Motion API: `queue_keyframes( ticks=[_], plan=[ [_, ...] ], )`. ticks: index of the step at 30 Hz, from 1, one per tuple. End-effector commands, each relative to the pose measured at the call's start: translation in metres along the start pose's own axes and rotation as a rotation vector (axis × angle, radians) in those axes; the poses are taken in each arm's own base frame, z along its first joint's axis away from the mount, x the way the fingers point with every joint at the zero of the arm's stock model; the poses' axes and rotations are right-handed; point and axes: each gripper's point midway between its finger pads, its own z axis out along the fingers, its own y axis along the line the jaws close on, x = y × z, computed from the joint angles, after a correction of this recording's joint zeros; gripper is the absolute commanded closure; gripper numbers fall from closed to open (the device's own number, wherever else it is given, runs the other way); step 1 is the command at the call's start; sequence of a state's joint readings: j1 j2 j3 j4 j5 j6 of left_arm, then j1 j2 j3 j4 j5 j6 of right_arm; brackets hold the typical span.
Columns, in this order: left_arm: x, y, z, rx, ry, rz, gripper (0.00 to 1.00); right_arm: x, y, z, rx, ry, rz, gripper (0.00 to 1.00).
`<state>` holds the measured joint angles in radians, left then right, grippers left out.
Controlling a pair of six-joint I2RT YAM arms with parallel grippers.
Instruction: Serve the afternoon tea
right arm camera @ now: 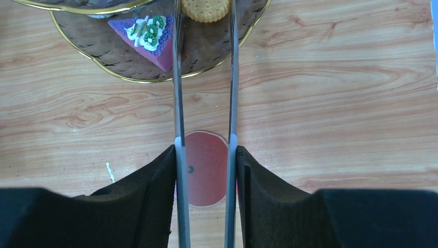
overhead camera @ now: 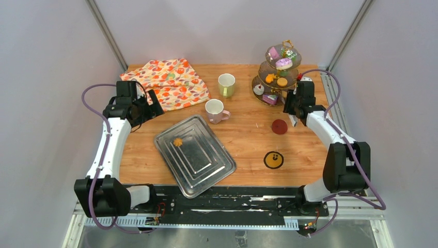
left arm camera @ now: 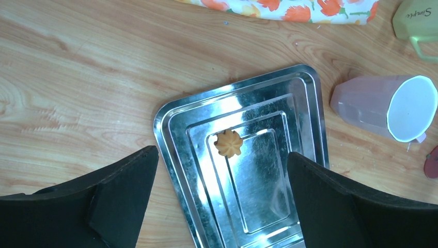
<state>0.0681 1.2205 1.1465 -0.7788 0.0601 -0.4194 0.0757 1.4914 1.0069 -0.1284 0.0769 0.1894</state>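
Afternoon tea service, seen from three cameras. The right gripper (right arm camera: 205, 155) is clamped on a pair of long metal tongs (right arm camera: 178, 103), both blades pinched between its black fingers. The long axis of the tongs runs straight up the right wrist frame. Their tips are set either side of a round orange cookie (right arm camera: 205, 8) at the top edge, on a gold-rimmed tier of the cake stand (right arm camera: 206, 49); contact cannot be made out. A purple cake slice (right arm camera: 147, 39) is seen left of the blades, its narrow end turned down the frame. A red coaster (right arm camera: 206, 175) is partly hidden under the fingers.

The left gripper (left arm camera: 221, 170) is held wide open and empty above a metal tray (left arm camera: 304, 103). A flower-shaped orange cookie (left arm camera: 229, 143) is shown lying flat on the tray.

Only the overhead view takes in the whole wooden table (overhead camera: 243, 139). There the tray's long axis is seen running from centre left toward lower right, with the flower-shaped cookie at its upper-left end. The pink mug (overhead camera: 216, 110), handle turned right, is placed just beyond the tray's far corner. The pale-green mug (overhead camera: 226, 84) is set behind it, and the orange floral cloth (overhead camera: 173, 82) lies at upper left. The stand's upper tiers, cut off in the wrist view, are shown at upper right.
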Motion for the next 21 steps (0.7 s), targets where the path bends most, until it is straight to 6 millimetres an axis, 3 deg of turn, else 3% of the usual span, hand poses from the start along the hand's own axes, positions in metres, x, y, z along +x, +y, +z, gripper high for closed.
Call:
queue_keyframes(
  ticks=[1,11,16,21],
  plan=[
    [-0.017,-0.01,-0.005,0.036,-0.047,0.002,0.0,-0.027,-0.005,-0.013,-0.003,-0.087,0.034,0.57],
    [-0.017,-0.011,-0.008,0.04,-0.052,0.011,0.0,-0.021,-0.004,-0.012,-0.01,-0.069,0.041,0.56],
    [-0.017,-0.011,-0.01,0.04,-0.055,0.013,0.0,-0.022,-0.018,-0.026,0.049,-0.084,0.055,0.71],
    [-0.017,-0.01,-0.011,0.038,-0.057,0.012,0.0,-0.005,-0.059,-0.05,0.187,-0.122,0.179,0.87]
  ],
)
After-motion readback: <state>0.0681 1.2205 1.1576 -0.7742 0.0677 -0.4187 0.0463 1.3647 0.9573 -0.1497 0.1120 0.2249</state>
